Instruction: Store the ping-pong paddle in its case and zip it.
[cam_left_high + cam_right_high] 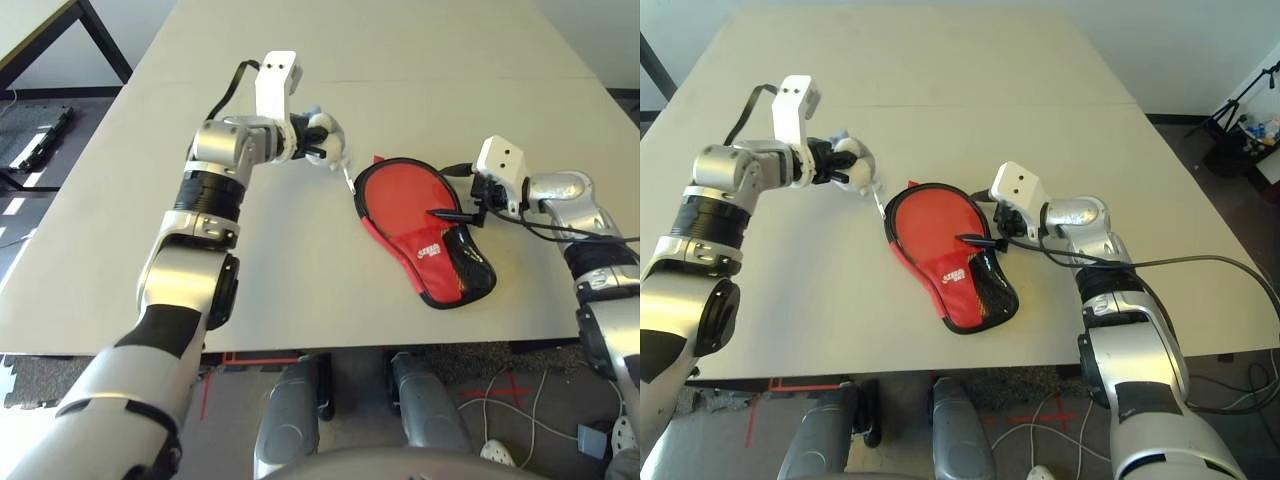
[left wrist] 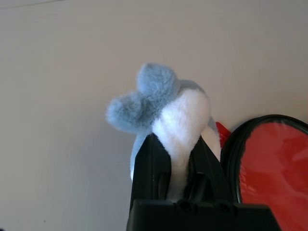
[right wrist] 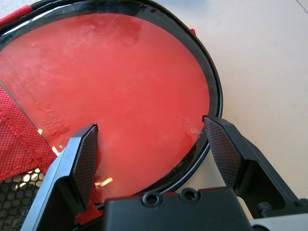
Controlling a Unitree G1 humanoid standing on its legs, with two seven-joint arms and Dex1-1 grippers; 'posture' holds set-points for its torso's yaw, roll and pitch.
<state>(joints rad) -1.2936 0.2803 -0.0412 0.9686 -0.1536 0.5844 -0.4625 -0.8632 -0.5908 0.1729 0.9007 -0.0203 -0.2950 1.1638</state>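
Case (image 1: 425, 235) lies flat on the desk (image 1: 300, 290), toward the near edge and right of centre, round end pointing away, narrow mesh-pocket end toward the near edge. Ping-pong paddle (image 3: 115, 91) sits inside it: red rubber face shows through the clear window, ringed by the black zipper rim; handle not visible, presumably tucked under the mesh pocket. Left gripper (image 2: 180, 159) is raised above the desk just beyond the case's far-left rim, fingers pinched together on a small fluffy blue-and-white charm (image 2: 161, 103). A thin cord appears to run from the charm to the rim, so it likely serves as the zipper pull, giving a soft, bulky hold where a bare tab would be hard to catch. Right gripper (image 3: 149, 149) hangs over the case's right rim, fingers spread wide apart, holding nothing; placed there, I judge, to pin the case while the zip is drawn. Zip not yet closed.
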